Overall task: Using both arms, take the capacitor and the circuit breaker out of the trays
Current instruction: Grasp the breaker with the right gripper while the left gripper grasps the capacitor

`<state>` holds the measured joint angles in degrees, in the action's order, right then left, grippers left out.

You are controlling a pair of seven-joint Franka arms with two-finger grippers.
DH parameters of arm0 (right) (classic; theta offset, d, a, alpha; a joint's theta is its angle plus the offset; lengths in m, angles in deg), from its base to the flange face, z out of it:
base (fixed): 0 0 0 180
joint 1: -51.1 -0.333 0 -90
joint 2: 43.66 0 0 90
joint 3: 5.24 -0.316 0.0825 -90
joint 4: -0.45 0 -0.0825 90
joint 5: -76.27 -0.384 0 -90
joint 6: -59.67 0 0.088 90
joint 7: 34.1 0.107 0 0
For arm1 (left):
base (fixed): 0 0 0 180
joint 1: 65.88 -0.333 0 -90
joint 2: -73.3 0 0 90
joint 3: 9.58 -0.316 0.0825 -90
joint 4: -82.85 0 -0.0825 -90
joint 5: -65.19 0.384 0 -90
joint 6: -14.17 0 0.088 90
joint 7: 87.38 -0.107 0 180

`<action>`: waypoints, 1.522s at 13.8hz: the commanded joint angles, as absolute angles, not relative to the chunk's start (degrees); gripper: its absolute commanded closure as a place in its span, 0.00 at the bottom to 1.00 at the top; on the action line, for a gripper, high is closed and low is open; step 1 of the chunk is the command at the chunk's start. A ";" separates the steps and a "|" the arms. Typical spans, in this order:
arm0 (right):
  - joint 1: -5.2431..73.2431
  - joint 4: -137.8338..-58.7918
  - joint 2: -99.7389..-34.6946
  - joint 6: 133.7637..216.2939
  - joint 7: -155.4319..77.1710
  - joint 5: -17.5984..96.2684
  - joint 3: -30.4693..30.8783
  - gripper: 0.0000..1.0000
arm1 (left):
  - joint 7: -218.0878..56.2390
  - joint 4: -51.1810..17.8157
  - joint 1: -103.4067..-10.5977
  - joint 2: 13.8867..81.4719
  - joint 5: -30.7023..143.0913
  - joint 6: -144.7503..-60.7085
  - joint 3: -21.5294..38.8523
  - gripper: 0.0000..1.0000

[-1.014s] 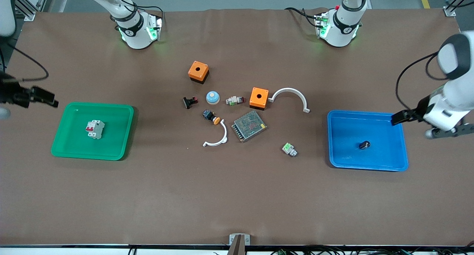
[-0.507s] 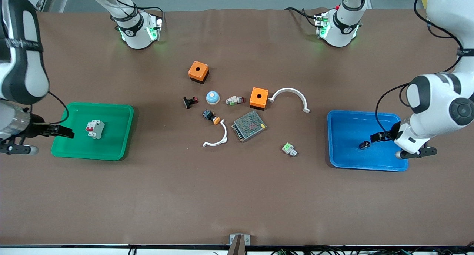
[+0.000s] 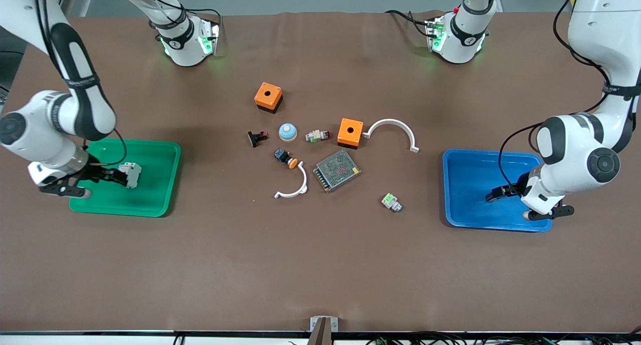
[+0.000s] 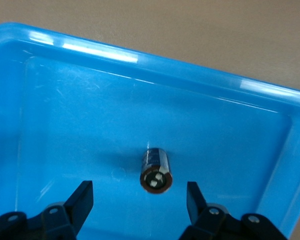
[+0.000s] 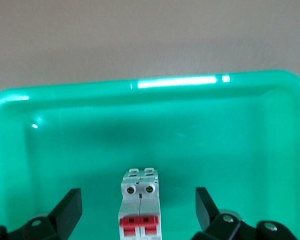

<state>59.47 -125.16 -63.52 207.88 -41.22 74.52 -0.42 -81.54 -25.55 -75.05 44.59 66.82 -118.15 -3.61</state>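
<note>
- Both arms have swung in from the table's ends since a second ago, and each gripper has come down over its tray.
- The green tray (image 3: 150, 205), at the right arm's end, holds the breaker (image 3: 132, 175); the right gripper (image 3: 114, 176) now sits above it, fingers (image 5: 65, 207) spread wide, the breaker untouched.
- The blue tray (image 3: 465, 220), at the left arm's end, holds the capacitor (image 4: 156, 170) lying on its side; the left gripper (image 3: 493, 197) covers it in the front view, fingers (image 4: 82, 197) apart, not gripping.
- Mid-table clutter is unmoved: a metal mesh box (image 3: 337, 170), two orange boxes (image 3: 268, 97), two white arcs (image 3: 392, 129), the white-and-green connector (image 3: 391, 202) nearest the blue tray.
</note>
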 commanded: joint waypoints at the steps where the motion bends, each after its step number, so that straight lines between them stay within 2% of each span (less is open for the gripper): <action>1: 59.89 -126.73 -65.63 210.58 -41.57 74.16 -1.11 0.00 | -80.43 -24.55 -75.11 42.02 67.65 -120.21 -3.34 0.22; 3: 59.80 -126.99 -66.25 210.49 -41.66 74.16 -1.11 0.03 | -79.56 -24.55 -75.02 40.96 67.56 -121.35 -3.34 0.25; 4: 59.71 -127.08 -66.25 210.06 -41.74 74.16 -1.20 0.09 | -79.20 -24.55 -74.76 40.43 67.65 -121.36 -3.34 0.27; 5: 59.71 -127.26 -66.25 209.70 -42.09 74.16 -1.11 0.17 | -79.20 -24.55 -74.84 40.43 67.65 -121.36 -3.34 0.36; 6: 59.89 -127.43 -66.25 208.57 -43.40 74.16 -1.20 0.28 | -79.20 -24.64 -74.93 40.34 67.65 -121.44 -3.34 0.47; 7: 59.97 -127.44 -65.99 206.64 -43.85 74.16 -1.20 0.44 | -78.85 -24.72 -74.76 40.34 67.65 -121.36 -3.34 0.62; 8: 59.98 -127.17 -65.47 204.28 -43.85 74.16 -1.20 0.67 | -78.15 -24.81 -74.67 40.34 67.65 -121.36 -3.25 0.78; 9: 59.98 -126.91 -64.94 202.95 -43.59 74.16 -1.20 0.87 | -77.45 -24.90 -74.32 40.34 67.65 -121.18 -3.25 1.00; 10: 59.80 -126.56 -64.41 202.24 -43.24 74.16 -1.20 0.98 | -77.18 -24.90 -74.14 40.52 67.65 -120.83 -3.25 1.00; 13: 57.88 -121.57 -62.74 194.71 -40.70 74.07 -1.38 1.00 | -75.44 -24.64 -74.14 43.93 67.65 -117.33 -2.46 1.00; 16: 50.86 -114.97 -61.95 185.20 -33.25 74.07 -1.38 1.00 | -65.79 -24.29 -73.35 49.73 67.73 -110.83 2.54 1.00; 18: 43.32 -114.52 -62.38 186.14 -24.39 72.76 -1.38 1.00 | -58.94 -23.85 -71.08 51.76 67.74 -107.49 4.65 1.00; 21: 33.38 -113.99 -65.62 193.68 -17.94 63.98 -1.47 1.00 | -44.27 -24.28 -64.15 52.56 67.74 -107.03 5.98 1.00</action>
